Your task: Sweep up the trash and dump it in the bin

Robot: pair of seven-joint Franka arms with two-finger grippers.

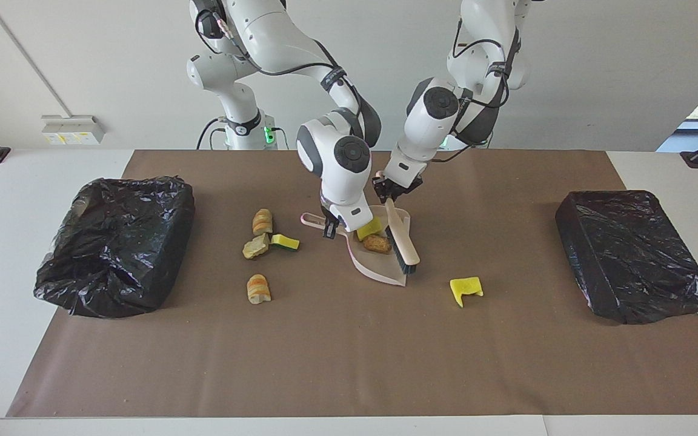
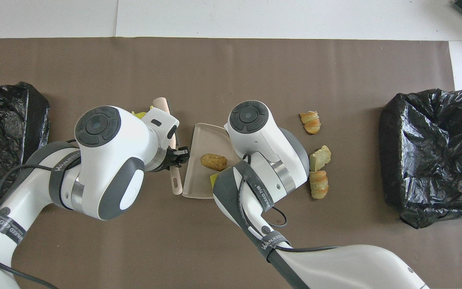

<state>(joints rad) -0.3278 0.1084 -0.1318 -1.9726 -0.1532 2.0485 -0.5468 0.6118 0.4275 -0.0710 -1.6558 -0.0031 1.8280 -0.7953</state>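
My right gripper [image 1: 328,227] is shut on the handle of the pale pink dustpan [image 1: 379,266], which rests on the mat with its mouth toward the left arm's end. Inside the dustpan [image 2: 198,182] lie a tan lump [image 1: 377,243] and a yellow foam chunk [image 1: 370,229]. My left gripper [image 1: 387,192] is shut on the beige brush [image 1: 405,245], whose bristles stand at the pan's mouth. Another yellow chunk [image 1: 466,289] lies loose on the mat. Three bread-like lumps [image 1: 262,221] [image 1: 255,247] [image 1: 258,288] and a yellow-and-green sponge piece [image 1: 285,243] lie beside the pan's handle end.
A black-bagged bin [image 1: 116,242] with a crumpled open top sits at the right arm's end of the brown mat [image 1: 337,351]. A second black-bagged bin [image 1: 634,254] sits at the left arm's end. In the overhead view both arms cover much of the middle.
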